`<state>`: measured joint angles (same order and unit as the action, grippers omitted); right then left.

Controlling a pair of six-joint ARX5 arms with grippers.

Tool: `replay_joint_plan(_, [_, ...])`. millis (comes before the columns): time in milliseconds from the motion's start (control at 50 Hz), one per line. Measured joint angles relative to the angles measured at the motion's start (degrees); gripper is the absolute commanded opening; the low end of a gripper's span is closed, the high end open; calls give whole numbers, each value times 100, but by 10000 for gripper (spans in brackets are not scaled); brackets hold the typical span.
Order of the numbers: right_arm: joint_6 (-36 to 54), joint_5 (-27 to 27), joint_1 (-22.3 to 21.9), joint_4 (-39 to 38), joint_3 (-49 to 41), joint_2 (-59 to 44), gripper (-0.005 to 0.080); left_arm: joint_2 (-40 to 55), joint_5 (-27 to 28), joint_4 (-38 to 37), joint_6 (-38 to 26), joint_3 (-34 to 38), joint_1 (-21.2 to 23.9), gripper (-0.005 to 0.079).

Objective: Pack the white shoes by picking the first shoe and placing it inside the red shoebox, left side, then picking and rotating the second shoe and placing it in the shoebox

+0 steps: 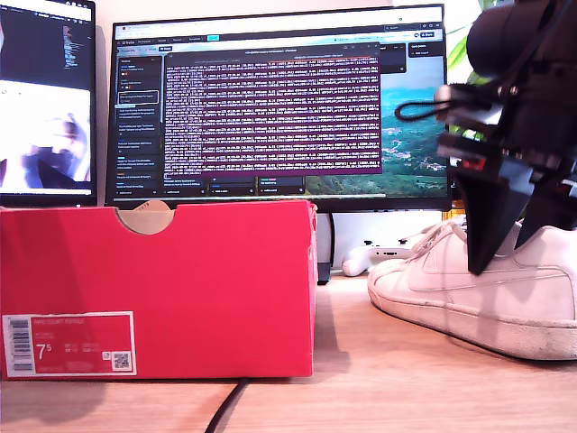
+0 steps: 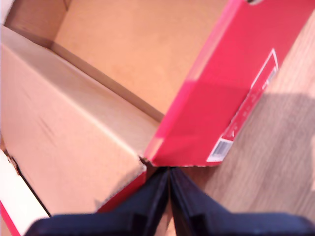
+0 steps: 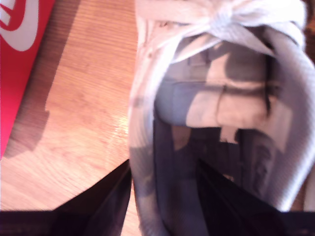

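A red shoebox fills the foreground of the exterior view, its barcode label facing the camera and its thumb notch cut into the top edge, while beside it on the wooden desk a white shoe sits toe toward the box, clear of its wall. My second gripper straddles the shoe's collar wall, one finger outside and one down in the opening, jaws narrowed about the thin side but whether they actually pinch it cannot be told. My first gripper hangs over a corner of the box with its fingers pressed together on nothing; the part of the box floor it sees is bare cardboard. The grip looks risky: held by one soft collar edge, the shoe may well sag or swing toe-down when lifted, and could catch the box's wall or slip free. The closed gripper waiting at the box corner could also crowd the incoming shoe. Behind the shoe lie a white game controller and a monitor; a dark cable trails off the box's front.
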<state>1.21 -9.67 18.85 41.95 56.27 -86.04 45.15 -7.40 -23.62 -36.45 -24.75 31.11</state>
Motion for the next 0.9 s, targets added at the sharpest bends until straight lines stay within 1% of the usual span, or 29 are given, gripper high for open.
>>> replay_joint_plan(60, [22, -11, 0, -28, 15, -68, 360, 0, -2, 48, 0, 0, -2, -12])
replay_joint_plan(120, [24, -31, 0, -79, 28, -149, 305, 0, 0, 98, 0, 0, -2, -12])
replay_joint_plan(160, [24, -44, 0, -131, 33, -195, 234, 0, 0, 120, 0, 0, -2, -12])
replay_joint_plan(220, [24, -55, 0, -201, 33, -232, 66, 0, 2, 129, 0, 0, -2, -12])
replay_joint_plan(240, [24, -61, 0, -234, 33, -238, -11, 0, 0, 129, 0, 0, -2, -12])
replay_joint_plan(260, [24, -68, 2, -267, 33, -240, -23, 0, 2, 131, 0, 0, -2, -12])
replay_joint_plan(280, [24, -76, 7, -304, 33, -240, 1, 0, 0, 131, 0, 0, -2, -12])
replay_joint_plan(320, [24, -92, 20, -378, 33, -240, -14, 0, 2, 131, 0, 0, -2, -12])
replay_joint_plan(400, [17, -170, 33, -396, 35, -240, -13, 0, 2, 125, 0, 0, -2, -12])
replay_joint_plan(520, [-28, -181, 37, -118, 208, -251, -13, 0, 2, 120, 0, 0, 0, -12])
replay_joint_plan(680, [-350, -251, 42, 608, 925, -326, -13, 0, 2, 114, 0, 0, -2, -12])
replay_joint_plan(700, [-538, -299, 46, 675, 1019, -334, -13, 0, 2, 111, 0, 0, -2, -12])
replay_joint_plan(740, [-627, -393, 70, 826, 1266, -343, -13, 0, 11, 94, 0, 0, -2, -12])
replay_joint_plan(760, [-846, -446, 81, 894, 1390, -345, -13, 0, 26, 85, 0, 0, -2, -12])
replay_joint_plan(900, [-1351, -503, 313, 1174, 2203, -345, -13, 0, 136, 0, 0, 0, -2, -11])
